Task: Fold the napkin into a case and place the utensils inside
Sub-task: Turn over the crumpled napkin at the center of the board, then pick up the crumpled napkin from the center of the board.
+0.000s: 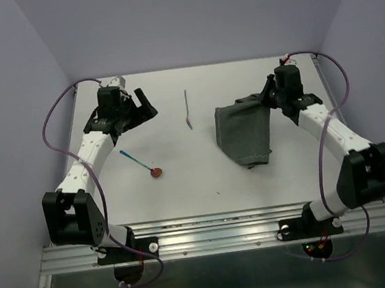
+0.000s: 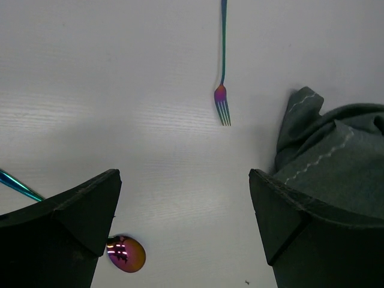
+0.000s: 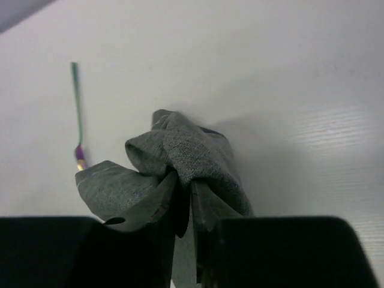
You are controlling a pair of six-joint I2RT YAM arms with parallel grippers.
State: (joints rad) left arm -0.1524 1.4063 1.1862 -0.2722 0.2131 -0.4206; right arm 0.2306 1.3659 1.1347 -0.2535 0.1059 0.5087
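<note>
The right fingers (image 3: 207, 216) pinch a bunched edge of the napkin (image 1: 244, 134); the left fingers (image 2: 72, 216) stand wide apart. A slow, low pull should lay the fold flat

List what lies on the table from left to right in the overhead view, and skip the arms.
spoon → fork → napkin

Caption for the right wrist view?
The right claw pinches the bunched napkin; the fork lies beyond it on the table.
</note>
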